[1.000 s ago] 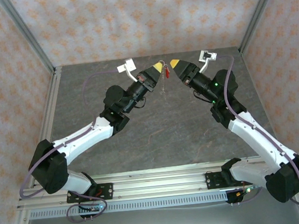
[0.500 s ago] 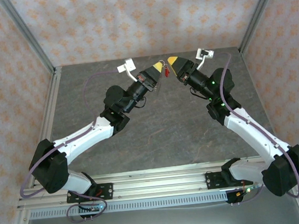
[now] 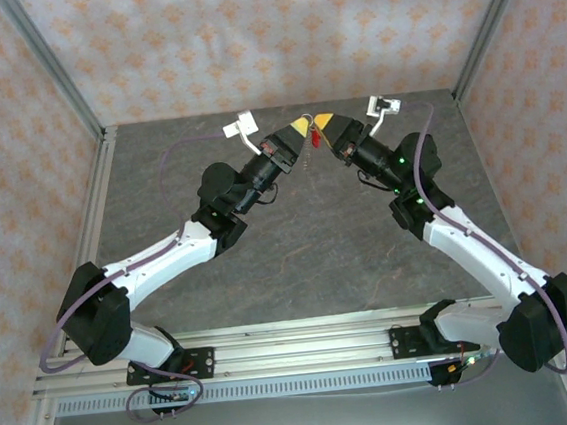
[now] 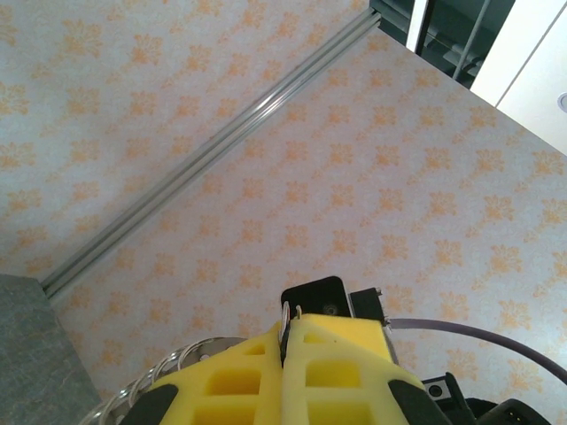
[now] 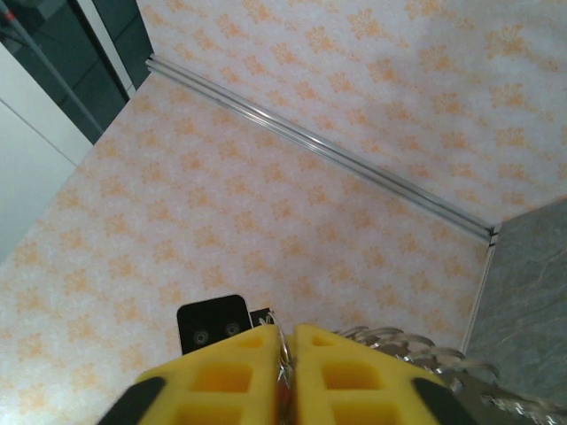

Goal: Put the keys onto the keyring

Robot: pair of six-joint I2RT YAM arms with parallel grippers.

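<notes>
Grey stone-look worktop (image 3: 298, 261) walled in orange-flowered paper, left end effector (image 3: 300, 127) closed on thin silvery beaded metal chain keyring (image 4: 286, 312), right end effector (image 3: 322, 121) closing on the ring above tiny red-headed key (image 3: 316, 140), tips nearly touching above worktop's far middle

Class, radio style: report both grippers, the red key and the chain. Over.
Left gripper shut, pinching keyring. Right gripper closing, keyring at its tips too. Red key dangling between them, above table. Nothing in the way.

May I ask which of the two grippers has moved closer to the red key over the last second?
The right gripper: its yellow tip has slid inward up to the red key, while the left gripper has stayed put.
</notes>
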